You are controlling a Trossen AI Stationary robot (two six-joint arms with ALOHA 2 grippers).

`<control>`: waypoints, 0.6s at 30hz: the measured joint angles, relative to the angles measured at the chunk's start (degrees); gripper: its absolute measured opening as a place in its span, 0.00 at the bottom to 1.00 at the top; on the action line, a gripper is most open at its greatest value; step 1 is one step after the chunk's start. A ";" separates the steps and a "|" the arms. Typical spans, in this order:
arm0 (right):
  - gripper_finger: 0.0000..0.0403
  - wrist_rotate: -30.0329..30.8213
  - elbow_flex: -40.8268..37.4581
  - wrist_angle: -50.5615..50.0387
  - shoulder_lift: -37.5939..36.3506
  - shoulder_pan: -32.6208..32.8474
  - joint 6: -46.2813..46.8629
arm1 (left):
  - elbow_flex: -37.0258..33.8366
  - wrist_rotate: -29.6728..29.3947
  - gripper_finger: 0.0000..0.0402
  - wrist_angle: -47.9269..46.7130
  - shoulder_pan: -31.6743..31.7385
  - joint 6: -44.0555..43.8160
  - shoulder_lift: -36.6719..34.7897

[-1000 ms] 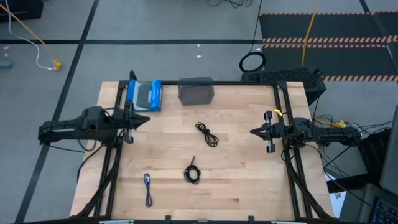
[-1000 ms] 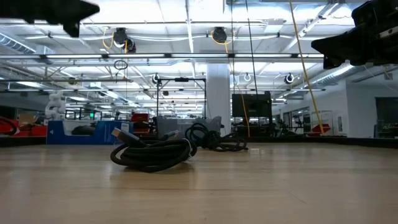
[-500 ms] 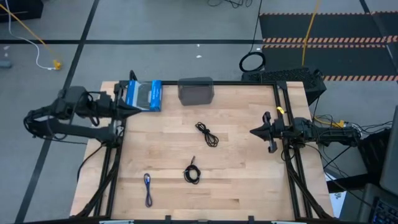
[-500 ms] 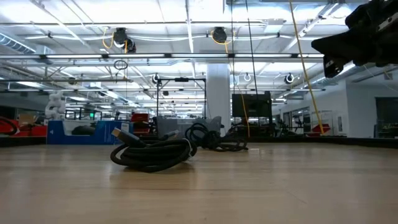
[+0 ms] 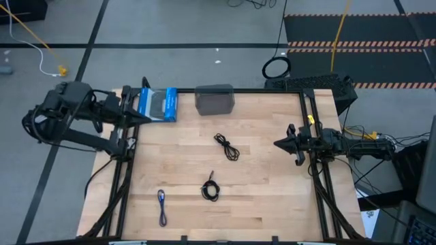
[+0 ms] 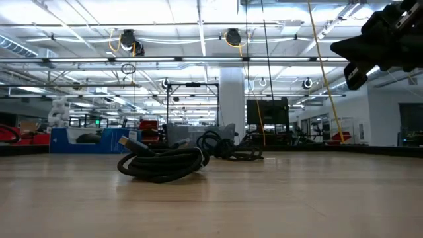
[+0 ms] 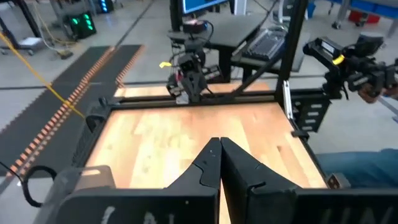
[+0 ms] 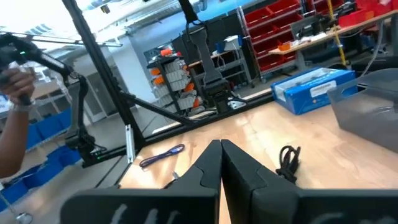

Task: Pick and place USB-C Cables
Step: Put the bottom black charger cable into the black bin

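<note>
Three small cables lie on the wooden table, untouched. One black cable (image 5: 227, 147) (image 8: 288, 159) is near the middle. A black coiled one (image 5: 211, 189) (image 6: 162, 162) lies nearer the front. The blue-purple one (image 5: 162, 204) (image 8: 163, 155) is at the near left. My left gripper (image 5: 148, 118) (image 7: 219, 147) hovers shut at the table's far left, beside a blue box. My right gripper (image 5: 278, 143) (image 8: 221, 149) (image 6: 345, 49) hovers shut at the right edge, pointing toward the middle.
A blue box (image 5: 158, 104) (image 8: 314, 90) and a grey container (image 5: 215, 99) sit along the far edge. Black frame rails run along both sides of the table. A large black cable ring (image 5: 276, 68) and a yellow cord lie on the floor. A person's arm (image 8: 12, 124) shows beyond the table.
My left arm has drawn back toward the table's left and far edge and has risen, leaving the low view. Its gripper now sits beside the blue box. The right arm has stayed about where it was. The cables have not moved.
</note>
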 joint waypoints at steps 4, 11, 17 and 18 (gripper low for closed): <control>0.00 0.37 2.04 -0.03 0.32 -0.02 1.79 | 0.00 -0.14 0.01 0.26 -1.64 0.31 1.00; 0.00 1.15 18.98 -9.27 7.37 -0.02 -7.09 | -0.02 -2.13 0.01 5.00 -2.98 3.41 1.35; 0.00 3.51 37.64 -20.41 18.17 -0.02 -12.64 | -0.02 -2.13 0.01 6.45 -2.97 5.06 1.33; 0.00 3.51 40.56 -22.46 20.29 -0.02 -13.72 | -0.02 -2.13 0.01 6.45 -2.97 5.28 1.33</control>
